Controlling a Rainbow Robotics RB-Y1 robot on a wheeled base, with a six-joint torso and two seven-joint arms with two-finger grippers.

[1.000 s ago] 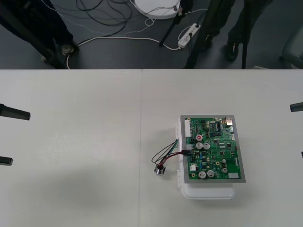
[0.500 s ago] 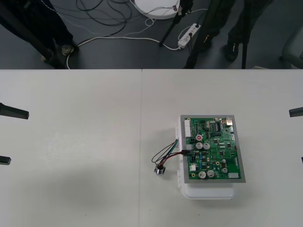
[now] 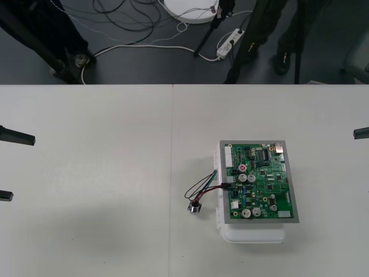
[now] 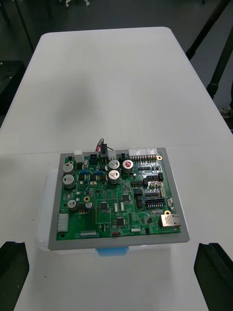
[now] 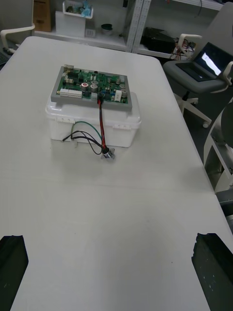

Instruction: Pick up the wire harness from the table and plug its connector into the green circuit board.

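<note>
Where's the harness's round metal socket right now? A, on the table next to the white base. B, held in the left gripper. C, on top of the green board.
A: the metal socket lies on the table beside the white base.

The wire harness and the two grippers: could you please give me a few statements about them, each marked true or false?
1. The harness's plug sits in a connector at the edge of the green board. True.
2. The round metal socket rests on top of the board. False: it lies on the table, beside the white base.
3. The left gripper is shut on the wires. False: it is open at the table's left side, far from the harness.
4. The right gripper is open at the table's right side, holding nothing. True.
</note>
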